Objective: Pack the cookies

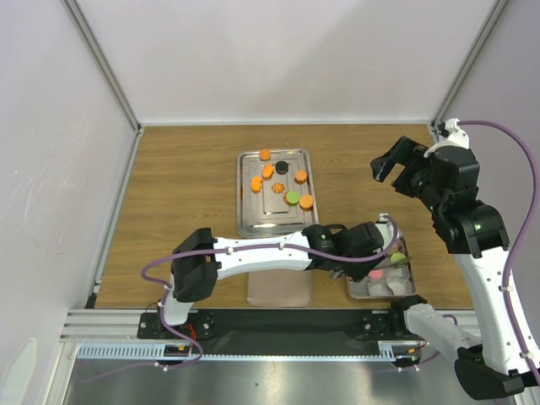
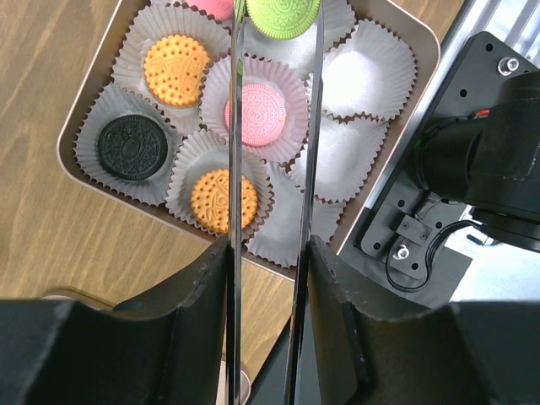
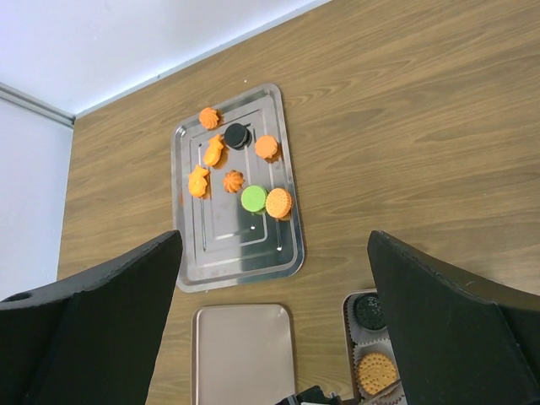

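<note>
My left gripper [image 2: 270, 253] holds a pair of thin metal tongs [image 2: 234, 152]. The tong blades reach over the small square box [image 2: 78, 120], and a green cookie [image 2: 283, 17] sits between their tips at the top edge. In the box's paper cups lie two orange cookies [image 2: 175, 69], a pink cookie [image 2: 256, 114] and a black cookie [image 2: 128, 146]. The cups on the right are empty. More cookies [image 1: 293, 197], mostly orange, lie on the steel tray [image 1: 261, 221]. High at the right, my right gripper [image 1: 396, 173] stands open and holds nothing.
A flat pinkish lid [image 1: 278, 291] lies at the near edge between the tray and the box [image 1: 359, 291]. The right arm's base [image 2: 472, 160] stands close beside the box. White walls enclose the wooden table [image 1: 186, 186].
</note>
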Tool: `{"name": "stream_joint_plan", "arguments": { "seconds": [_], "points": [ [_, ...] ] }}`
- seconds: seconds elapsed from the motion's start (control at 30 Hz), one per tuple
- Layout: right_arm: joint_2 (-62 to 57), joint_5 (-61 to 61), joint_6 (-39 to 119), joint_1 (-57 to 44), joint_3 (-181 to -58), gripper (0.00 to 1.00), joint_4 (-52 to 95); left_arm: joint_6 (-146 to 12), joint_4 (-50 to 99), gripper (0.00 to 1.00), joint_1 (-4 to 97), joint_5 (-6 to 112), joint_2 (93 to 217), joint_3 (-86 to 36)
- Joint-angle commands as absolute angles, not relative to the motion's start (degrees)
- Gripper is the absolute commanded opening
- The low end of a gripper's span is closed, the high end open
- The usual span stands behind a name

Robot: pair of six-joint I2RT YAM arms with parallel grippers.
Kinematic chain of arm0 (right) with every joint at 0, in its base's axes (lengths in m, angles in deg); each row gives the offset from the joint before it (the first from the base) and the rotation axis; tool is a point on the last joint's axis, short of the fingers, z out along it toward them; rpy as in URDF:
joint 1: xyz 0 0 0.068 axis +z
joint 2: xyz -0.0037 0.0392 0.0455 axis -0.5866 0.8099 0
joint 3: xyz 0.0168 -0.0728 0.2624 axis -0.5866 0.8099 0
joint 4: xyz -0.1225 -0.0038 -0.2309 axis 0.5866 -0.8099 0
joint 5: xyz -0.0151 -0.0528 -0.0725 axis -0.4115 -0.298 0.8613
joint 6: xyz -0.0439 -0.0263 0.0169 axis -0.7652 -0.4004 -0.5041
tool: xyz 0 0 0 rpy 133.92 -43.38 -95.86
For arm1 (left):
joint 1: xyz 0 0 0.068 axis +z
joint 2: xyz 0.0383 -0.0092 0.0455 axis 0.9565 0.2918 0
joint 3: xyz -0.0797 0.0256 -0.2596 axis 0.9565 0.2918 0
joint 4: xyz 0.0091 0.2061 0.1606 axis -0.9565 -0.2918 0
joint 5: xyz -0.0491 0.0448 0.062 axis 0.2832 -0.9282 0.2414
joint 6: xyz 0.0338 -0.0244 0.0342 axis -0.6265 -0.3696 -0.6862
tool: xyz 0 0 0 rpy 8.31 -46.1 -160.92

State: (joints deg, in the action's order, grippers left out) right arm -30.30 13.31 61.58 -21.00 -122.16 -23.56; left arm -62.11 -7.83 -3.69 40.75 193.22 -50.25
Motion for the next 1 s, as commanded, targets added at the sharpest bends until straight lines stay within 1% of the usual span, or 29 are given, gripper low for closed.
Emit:
{"name": "stream_joint_plan", "arguments": {
  "seconds": [0.0, 0.6, 0.7, 0.97],
  "points": [
    [-30.5, 13.8, 61.9, -20.5, -122.5, 1.0, -22.6, -63.2, -4.7, 0.44, -3.5, 41.8, 193.0, -50.1],
    [-31.5, 14.2, 62.2, -20.2, -122.1, 1.0, -23.1, -62.8, -4.4, 0.47, -3.5, 41.6, 192.7, -48.7],
    [-31.5, 14.3, 62.2, -20.1, -122.1, 1.0, -23.1, -62.7, -4.4, 0.5, -3.5, 41.4, 192.6, -48.5],
    [-31.7, 14.0, 62.4, -19.9, -122.5, 1.0, -23.2, -62.8, -4.1, 0.51, -3.5, 41.1, 191.5, -47.8]
  ]
}}
